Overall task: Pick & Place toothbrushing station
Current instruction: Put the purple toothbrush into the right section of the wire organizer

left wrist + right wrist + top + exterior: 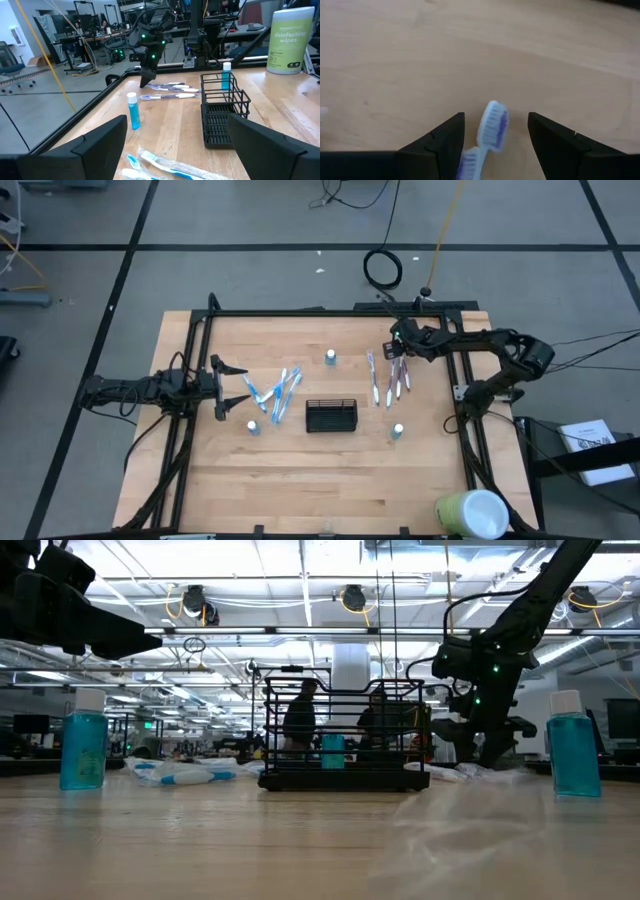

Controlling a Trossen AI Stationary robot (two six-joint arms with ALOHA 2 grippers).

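The toothbrushing station, a small black wire-mesh holder (331, 416), stands on its base at the table's middle; it also shows in the low view (345, 740) and the left wrist view (222, 112). My right gripper (395, 345) points down at the far right, open. Its fingers stand on either side of the head of a purple toothbrush (492, 124) that lies flat on the table, without touching it. More purple toothbrushes (387, 378) lie beside it. My left gripper (232, 385) waits open at the table's left, near several wrapped blue toothbrushes (275, 390).
Three small blue bottles stand around the holder: far (330, 357), near left (253, 426) and near right (397, 431). A wipes canister (470, 513) stands at the near right corner. A black metal frame (300, 313) rims the table. People show in the room behind (300, 715).
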